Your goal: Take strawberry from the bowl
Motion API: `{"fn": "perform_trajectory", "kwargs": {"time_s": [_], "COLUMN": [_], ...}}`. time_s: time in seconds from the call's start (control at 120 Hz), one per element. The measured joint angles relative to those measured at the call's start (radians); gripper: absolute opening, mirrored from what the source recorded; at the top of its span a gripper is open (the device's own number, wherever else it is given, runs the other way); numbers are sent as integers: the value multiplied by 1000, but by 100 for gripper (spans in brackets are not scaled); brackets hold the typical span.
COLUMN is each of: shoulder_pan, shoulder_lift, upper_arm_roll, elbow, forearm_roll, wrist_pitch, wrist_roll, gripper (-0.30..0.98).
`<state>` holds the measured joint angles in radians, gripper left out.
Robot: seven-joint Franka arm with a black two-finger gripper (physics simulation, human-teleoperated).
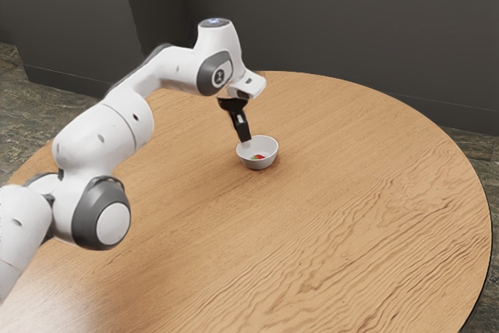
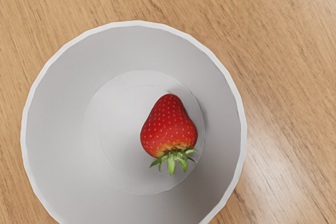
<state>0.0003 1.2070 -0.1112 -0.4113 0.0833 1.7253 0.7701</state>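
Note:
My black gripper (image 1: 246,144) points down at the left part of the white bowl (image 1: 267,163) in the exterior view, its tips at about rim height; how its fingers stand cannot be made out. Inside the bowl a bit of the red strawberry (image 1: 259,157) shows. From the hand, the wrist view looks down into the bowl (image 2: 58,129), where the whole strawberry (image 2: 169,124) lies on its side on the bowl's floor, off-centre, with its green leaves attached. Nothing is seen touching it.
The bowl stands on a round wooden table (image 1: 351,193), whose curved edge runs along the exterior view's right. Behind the table rises a dark wall (image 1: 335,21).

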Motion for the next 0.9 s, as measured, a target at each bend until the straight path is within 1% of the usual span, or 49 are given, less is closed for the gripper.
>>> {"fn": "perform_trajectory", "kwargs": {"time_s": [0.292,0.625,0.9], "shoulder_pan": [10,10,12], "shoulder_lift": [37,72,78], "upper_arm_roll": [-16,-27,-27], "elbow": [11,20,15], "forearm_roll": [-2,-2,-2], "wrist_pitch": [85,162,180], "wrist_roll": [104,185,225], "gripper": [59,43,35]}}
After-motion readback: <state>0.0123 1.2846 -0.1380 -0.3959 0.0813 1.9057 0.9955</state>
